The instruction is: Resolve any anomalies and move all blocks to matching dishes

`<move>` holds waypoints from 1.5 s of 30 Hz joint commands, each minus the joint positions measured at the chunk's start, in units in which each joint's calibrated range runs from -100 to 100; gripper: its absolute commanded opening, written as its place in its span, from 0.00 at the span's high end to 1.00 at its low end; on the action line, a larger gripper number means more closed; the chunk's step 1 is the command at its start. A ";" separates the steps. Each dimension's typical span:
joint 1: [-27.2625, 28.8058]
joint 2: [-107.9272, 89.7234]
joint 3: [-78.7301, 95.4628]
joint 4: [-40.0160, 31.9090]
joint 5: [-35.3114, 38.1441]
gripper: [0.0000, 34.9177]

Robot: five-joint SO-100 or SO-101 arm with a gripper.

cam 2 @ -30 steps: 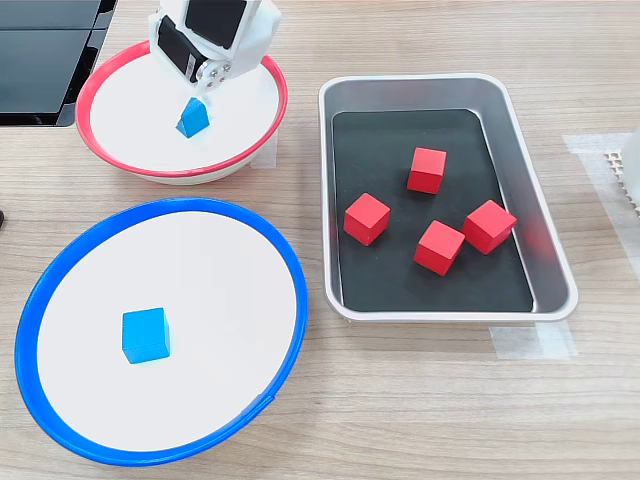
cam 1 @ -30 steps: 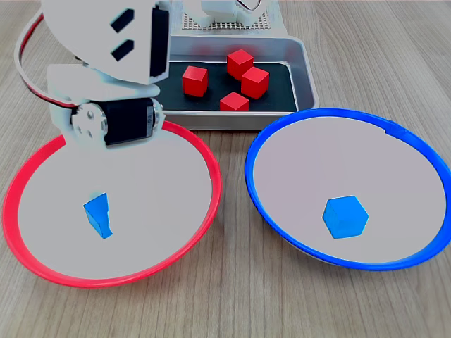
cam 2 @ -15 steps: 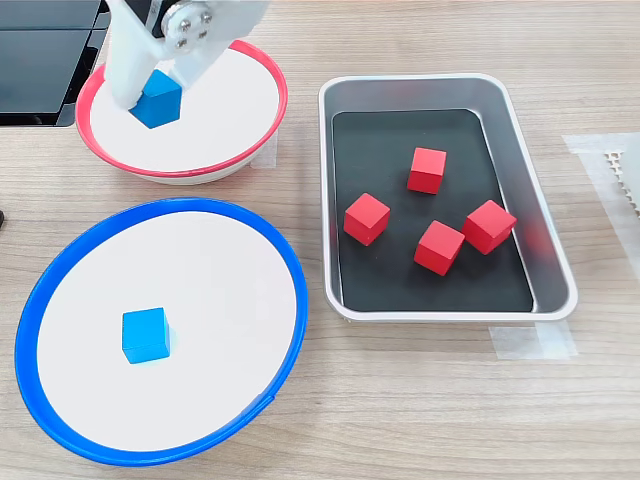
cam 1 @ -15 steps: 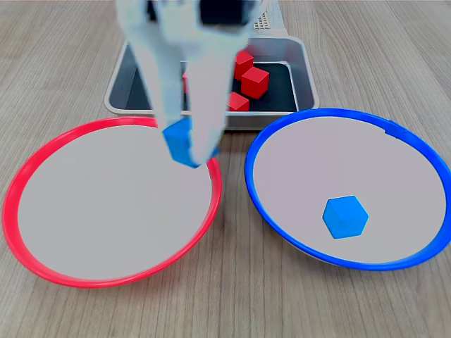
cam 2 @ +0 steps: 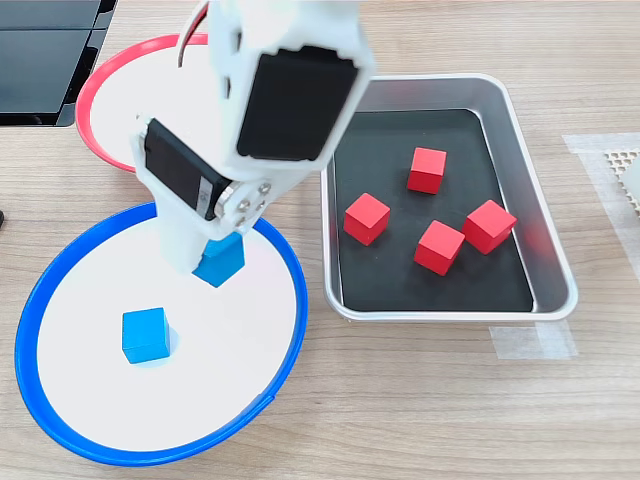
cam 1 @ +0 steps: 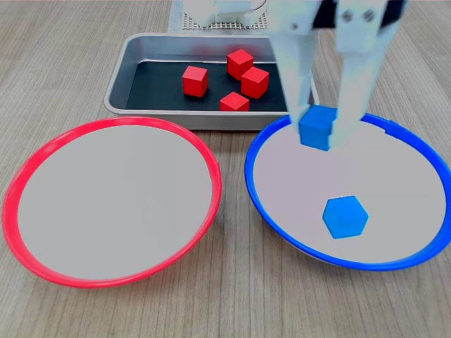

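Observation:
My gripper [cam 1: 318,130] [cam 2: 215,262] is shut on a blue block [cam 1: 316,128] [cam 2: 220,262] and holds it in the air over the blue-rimmed dish [cam 1: 416,144] [cam 2: 60,420], near that dish's far rim in the first exterior view. A second blue block [cam 1: 345,217] [cam 2: 145,334] lies on this dish's floor. The red-rimmed dish [cam 1: 28,176] [cam 2: 100,85] has nothing in it that I can see; in the second exterior view the arm covers part of it. Several red blocks [cam 1: 195,79] [cam 2: 367,218] lie in the silver tray [cam 1: 123,60] [cam 2: 520,110].
The white arm [cam 2: 275,100] reaches over the gap between the two dishes in the second exterior view. A black flat object [cam 2: 45,60] lies at that view's top left. A white perforated base [cam 1: 225,24] stands behind the tray in the first exterior view.
The gripper lifted the blue block out of the red-rimmed dish and carried it across to above the blue-rimmed dish. The other blocks stayed put.

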 commanded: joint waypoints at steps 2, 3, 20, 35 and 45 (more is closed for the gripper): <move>0.03 -0.29 -0.01 -0.72 0.68 0.65; 0.22 -0.29 -0.01 -0.72 0.78 0.65; 14.90 -25.36 25.39 4.32 15.04 0.59; 15.09 -37.05 57.52 -14.83 15.58 0.53; 12.55 -34.83 62.35 -21.19 14.95 0.52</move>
